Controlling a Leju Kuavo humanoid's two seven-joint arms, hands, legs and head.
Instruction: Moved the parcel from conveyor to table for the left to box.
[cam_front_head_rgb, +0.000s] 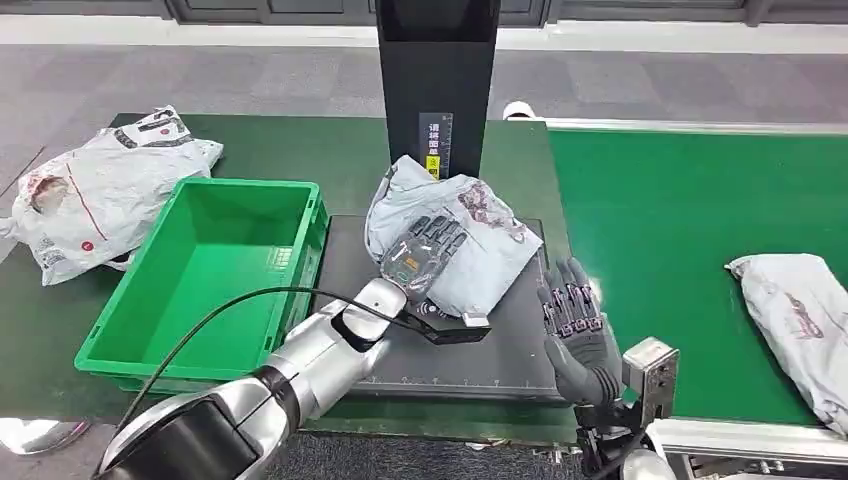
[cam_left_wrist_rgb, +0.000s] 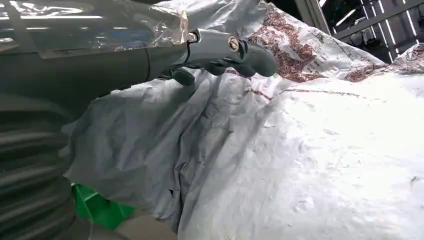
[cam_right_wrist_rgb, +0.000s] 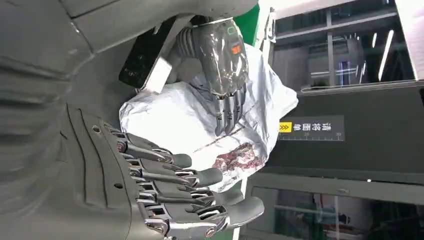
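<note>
- You are looking down at a table topped in green (cam_front_head_rgb: 300, 150), with a green conveyor belt (cam_front_head_rgb: 660, 220) running alongside it on your right and grey carpet floor (cam_front_head_rgb: 250, 75) beyond.
- A black platform (cam_front_head_rgb: 500, 350) lies on the table between a green plastic bin (cam_front_head_rgb: 215, 260) and the belt; a black upright column (cam_front_head_rgb: 437, 70) with a yellow label rises just behind it.
- The parcel (cam_front_head_rgb: 490, 250), a crumpled grey poly bag with a reddish print, rests on the black platform, just beside the bin.
- A second grey bag (cam_front_head_rgb: 800, 310) lies on the belt, well apart from the first; a white bag (cam_front_head_rgb: 100, 190) sits on the table left of the bin.
- Your left hand (cam_front_head_rgb: 425, 250) rests flat on top of the parcel, fingers stretched out along its surface; you cannot tell whether it actually has a hold on the bag.
- Your right hand (cam_front_head_rgb: 575, 320) stands upright near the platform's belt-side edge, just beside the parcel, fingers apart and holding nothing.
- From the right wrist camera, the right hand's fingers (cam_right_wrist_rgb: 200, 177) are extended and spread, with the parcel (cam_right_wrist_rgb: 180, 120) beyond them.
</note>
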